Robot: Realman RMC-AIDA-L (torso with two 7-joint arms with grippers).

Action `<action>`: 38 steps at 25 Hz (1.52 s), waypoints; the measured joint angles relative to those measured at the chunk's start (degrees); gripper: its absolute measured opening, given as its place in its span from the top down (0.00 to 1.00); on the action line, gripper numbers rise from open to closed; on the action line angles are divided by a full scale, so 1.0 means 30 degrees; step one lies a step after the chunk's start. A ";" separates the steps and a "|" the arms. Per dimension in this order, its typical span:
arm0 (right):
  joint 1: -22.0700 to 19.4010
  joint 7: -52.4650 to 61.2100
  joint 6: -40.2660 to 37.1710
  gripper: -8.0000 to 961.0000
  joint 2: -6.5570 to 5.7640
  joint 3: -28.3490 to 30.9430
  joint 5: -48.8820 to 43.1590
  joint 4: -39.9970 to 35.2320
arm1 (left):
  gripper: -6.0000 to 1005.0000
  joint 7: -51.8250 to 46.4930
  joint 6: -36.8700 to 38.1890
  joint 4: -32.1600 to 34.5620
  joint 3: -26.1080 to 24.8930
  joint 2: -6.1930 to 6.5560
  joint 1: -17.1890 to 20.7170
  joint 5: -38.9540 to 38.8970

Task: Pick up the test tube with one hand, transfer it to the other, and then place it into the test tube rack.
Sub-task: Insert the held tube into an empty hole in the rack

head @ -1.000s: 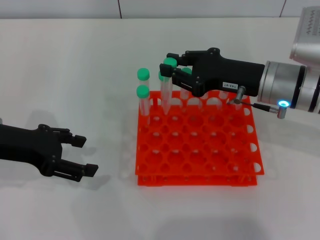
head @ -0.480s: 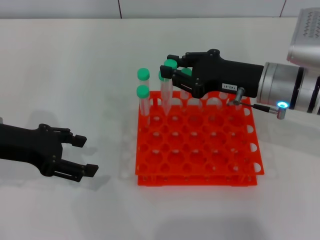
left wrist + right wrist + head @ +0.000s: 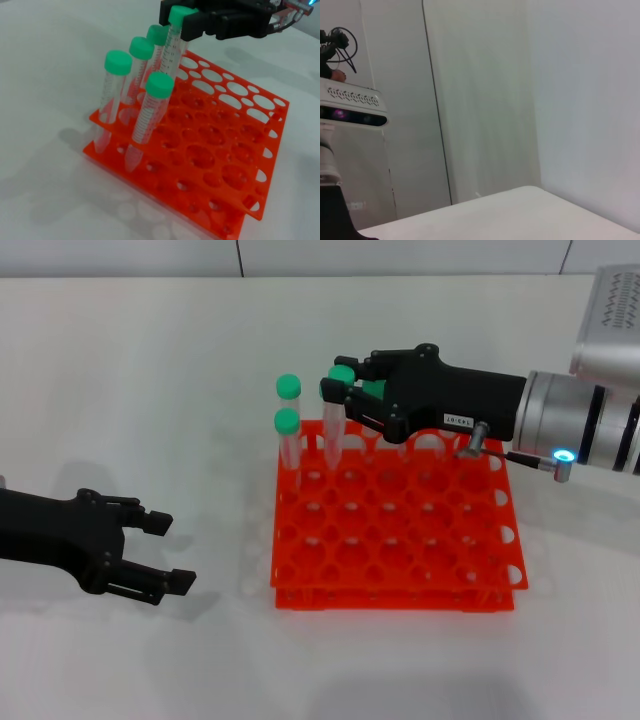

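Observation:
The test tube is a clear tube with a green cap, standing almost upright with its lower end at a second-row hole of the orange-red test tube rack. My right gripper, black with a white number label, reaches in from the right and is shut on the tube just below its cap. In the left wrist view the same tube is pinched near the cap above the rack. My left gripper rests low over the table, left of the rack, open with nothing in it.
Other green-capped tubes stand in the rack's back-left corner, two of them just left of the held one. Another cap shows behind the right gripper's fingers. The right wrist view shows walls, the table top and a camera mount with cables.
The right gripper and the tube have sunk slightly toward the rack. The left arm has not moved.

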 joint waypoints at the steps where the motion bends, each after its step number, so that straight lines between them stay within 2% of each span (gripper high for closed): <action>1: 0.0009 -0.0017 0.0000 0.72 0.0000 -0.0002 0.0001 0.0056 | 0.12 0.0000 0.0000 0.0000 -0.0001 0.0000 0.0002 0.0001; 38: 0.0078 -0.0265 0.0059 0.72 0.0000 -0.0503 0.0282 0.0799 | 0.12 0.0204 -0.0037 -0.0233 -0.0001 -0.0028 -0.0026 -0.0013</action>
